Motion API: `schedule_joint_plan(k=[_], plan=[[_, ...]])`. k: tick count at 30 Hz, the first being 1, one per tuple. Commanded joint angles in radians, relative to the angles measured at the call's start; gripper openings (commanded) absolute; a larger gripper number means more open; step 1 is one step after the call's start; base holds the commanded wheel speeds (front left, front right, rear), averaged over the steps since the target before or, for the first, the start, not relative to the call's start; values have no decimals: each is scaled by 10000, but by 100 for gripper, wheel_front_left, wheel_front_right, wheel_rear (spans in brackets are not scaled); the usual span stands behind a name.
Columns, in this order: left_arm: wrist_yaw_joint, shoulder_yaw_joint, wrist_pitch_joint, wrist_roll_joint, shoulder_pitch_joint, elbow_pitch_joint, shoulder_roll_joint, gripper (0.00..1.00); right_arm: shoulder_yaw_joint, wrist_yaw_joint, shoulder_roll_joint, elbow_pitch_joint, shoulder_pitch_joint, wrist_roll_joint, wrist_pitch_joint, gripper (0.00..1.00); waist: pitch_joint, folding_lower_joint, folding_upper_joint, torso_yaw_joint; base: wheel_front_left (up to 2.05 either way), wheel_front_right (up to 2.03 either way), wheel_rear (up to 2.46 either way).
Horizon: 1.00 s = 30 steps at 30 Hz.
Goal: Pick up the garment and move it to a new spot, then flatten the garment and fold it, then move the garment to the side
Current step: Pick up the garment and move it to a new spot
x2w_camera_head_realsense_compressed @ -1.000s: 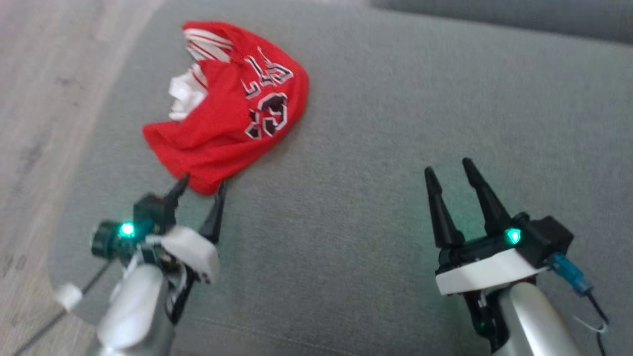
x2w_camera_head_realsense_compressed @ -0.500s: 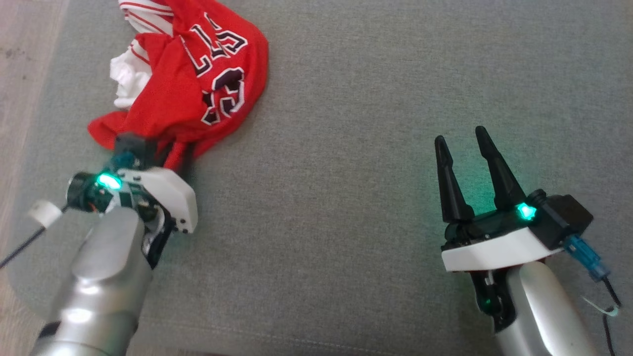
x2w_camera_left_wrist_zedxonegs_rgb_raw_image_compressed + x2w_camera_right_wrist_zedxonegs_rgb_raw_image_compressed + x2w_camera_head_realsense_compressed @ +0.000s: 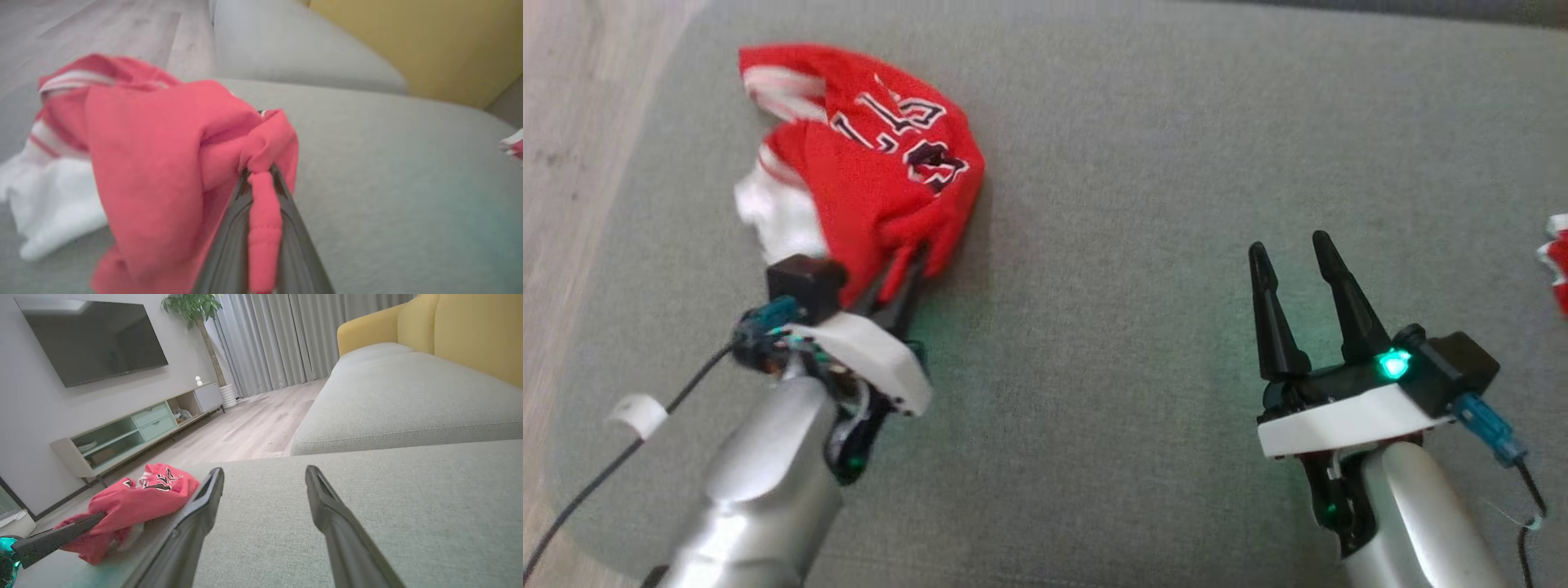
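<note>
Grey fabric sofa cushion [image 3: 1135, 163] — upper left, crumpled red lettered jersey [image 3: 882, 188], edge pinched in left tool [image 3: 916, 260]; right tool [image 3: 1289, 243] gapes empty.

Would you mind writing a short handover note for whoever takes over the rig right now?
Left gripper: shut on a bunched red fold of the garment.
Right gripper: open, empty, above the sofa cushion.
Garment: crumpled at the cushion's left end, near the edge. A separate red-and-white cloth lies at the far right.
Done: grasp made.
Left: lift and move it, flatten, fold, move it aside.
</note>
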Motion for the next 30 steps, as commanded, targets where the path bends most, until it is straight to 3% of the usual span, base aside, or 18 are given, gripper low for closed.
schedule_joint_plan(k=[1,4,9,17,24,25,26,27,30], plan=[[18,177,-159,-299,-308,-639,254,0,230,-9,-18,-245,-24,170,-96,100,-453,1,0,-114,0,0,0],[18,-233,-278,-765,-321,-1567,227,0,211,-9,-18,-143,40,308,-102,100,-773,1,0,-244,0,0,0],[33,-686,-117,-1041,-467,-2435,-426,0,408,-9,-18,-92,65,370,-107,100,-954,1,0,-701,0,0,0],[417,-1512,-119,-731,-1149,-2553,-1398,0,591,-9,-18,-316,-200,516,-109,100,-490,1,0,-2021,0,0,0],[729,-2662,-388,-1009,-1920,-2536,-1561,0,675,-9,-18,-449,-367,740,-109,100,-21,1,0,-2966,0,0,0],[862,-2898,-449,-1033,-2006,-2537,-1562,60,667,-9,-18,-465,-380,757,-110,100,30,1,0,-3018,0,0,0],[862,-2898,-449,-1033,-2006,-2537,-1562,60,667,-9,-18,-465,-380,757,-110,100,30,1,0,-3018,0,0,0],[951,-3133,-437,-1100,-2059,-2491,-1563,100,661,-9,-18,-481,-392,766,-110,100,69,1,0,-3048,0,0,0],[1255,-3552,-778,-1104,-2253,-2021,-1565,100,501,-9,-18,-541,-373,753,-110,100,130,1,0,-2915,0,0,0]])
